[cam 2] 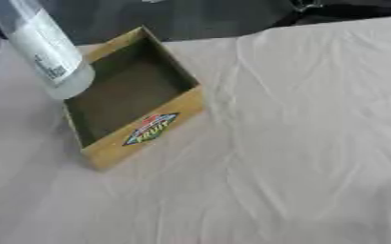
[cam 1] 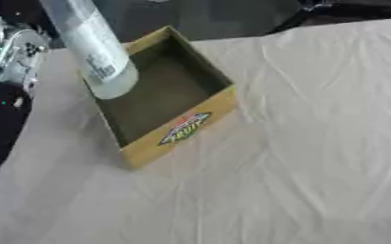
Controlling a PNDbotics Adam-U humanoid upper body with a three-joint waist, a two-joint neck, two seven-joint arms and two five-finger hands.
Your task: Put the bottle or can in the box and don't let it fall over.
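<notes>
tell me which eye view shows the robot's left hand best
The left eye view: the left hand shows as silver and black parts at the left edge beside the clear bottle. The right eye view catches only a sliver at its edge.

Clear bottle (cam 1: 95,50) above open box (cam 1: 178,136)

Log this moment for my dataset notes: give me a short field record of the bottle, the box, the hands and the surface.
bottle: clear, pale label, tilted, its base over the box's left edge; top out of frame
box: open yellow cardboard tray, dark inside, colourful sticker on the near wall, nothing lying in it
bottle in box: not yet set down inside, as far as can be seen
left hand: partly visible at the left edge, fingers unclear
right hand: not in view
surface: wrinkled pale cloth
</notes>
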